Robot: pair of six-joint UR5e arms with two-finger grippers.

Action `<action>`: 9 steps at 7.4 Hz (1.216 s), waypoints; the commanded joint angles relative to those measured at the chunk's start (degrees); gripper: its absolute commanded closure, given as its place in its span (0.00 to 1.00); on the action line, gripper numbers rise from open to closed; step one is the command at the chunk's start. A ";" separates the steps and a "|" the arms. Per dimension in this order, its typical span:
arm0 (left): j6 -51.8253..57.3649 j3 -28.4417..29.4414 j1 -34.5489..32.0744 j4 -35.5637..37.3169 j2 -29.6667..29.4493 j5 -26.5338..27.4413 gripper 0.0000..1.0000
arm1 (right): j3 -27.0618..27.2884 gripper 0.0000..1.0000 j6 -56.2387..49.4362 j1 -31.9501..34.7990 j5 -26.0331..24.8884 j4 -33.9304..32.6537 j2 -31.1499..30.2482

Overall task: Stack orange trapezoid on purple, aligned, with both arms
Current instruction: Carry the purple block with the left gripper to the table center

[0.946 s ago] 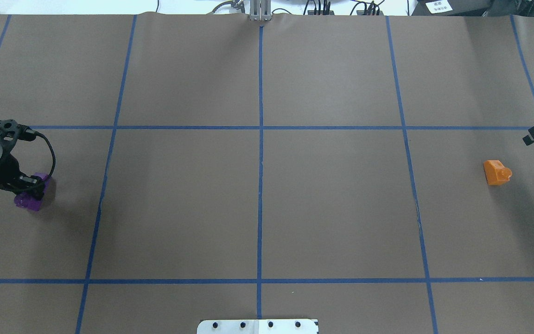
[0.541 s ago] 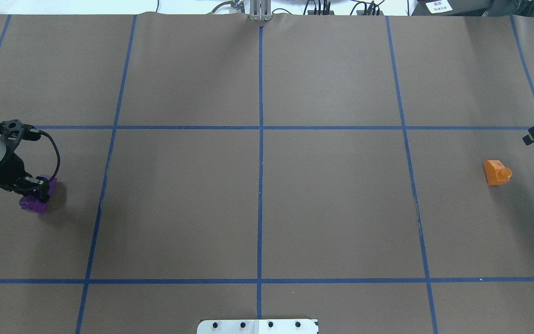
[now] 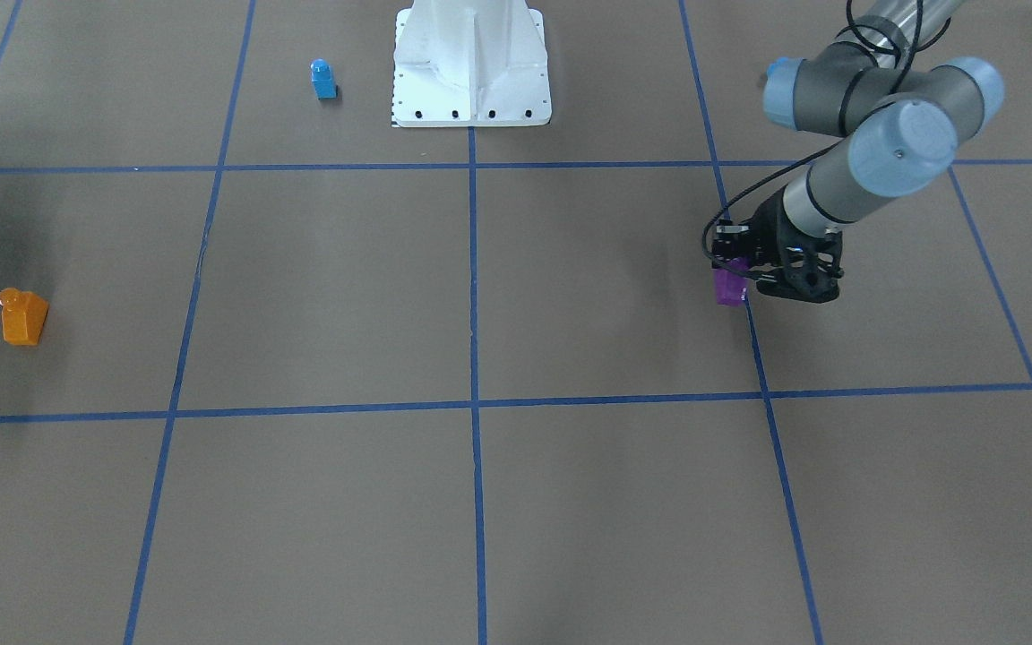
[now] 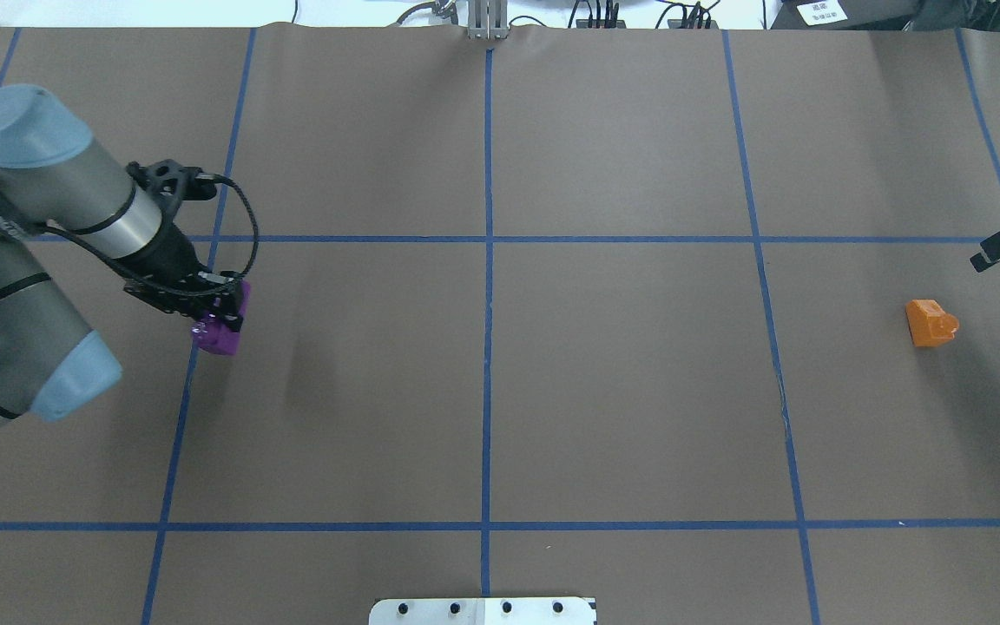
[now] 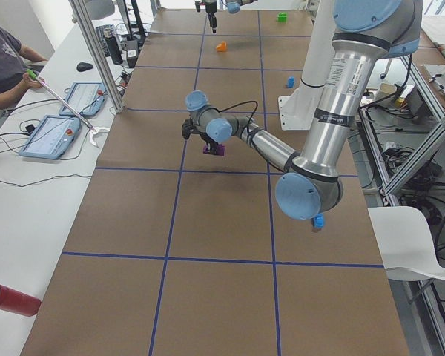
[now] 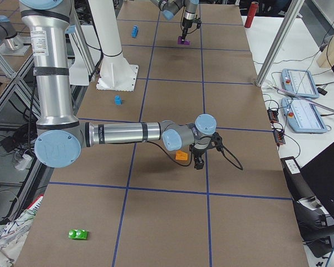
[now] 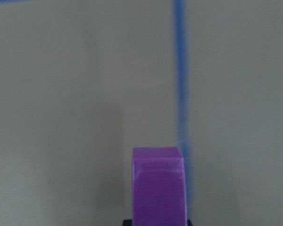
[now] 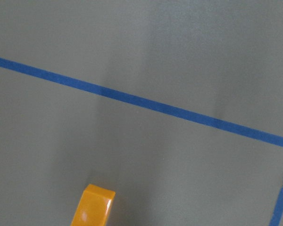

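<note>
Brown mat (image 4: 621,391) | L gripper (image 4: 218,314) clamped on purple (image 4: 220,330), 9 o'clock | orange trapezoid (image 4: 930,323), 3 o'clock: prob light, stiff, slick; pinch flat sides | R gripper (image 6: 199,163): can't tell.

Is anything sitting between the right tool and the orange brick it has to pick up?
Nothing visible does. The right tool hangs close beside the orange brick, and no object shows in the gap between them.
</note>
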 commanded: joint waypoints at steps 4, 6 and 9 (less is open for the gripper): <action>-12.71 21.28 10.69 7.31 -31.10 8.68 1.00 | 0.30 0.00 0.07 -0.65 0.04 -0.02 0.21; -15.15 25.00 12.19 6.95 -33.49 8.77 1.00 | 0.30 0.00 0.07 -0.65 0.04 -0.02 0.21; -16.84 27.83 14.73 4.84 -34.29 11.56 1.00 | 0.65 0.00 0.16 -0.65 0.04 -0.02 0.21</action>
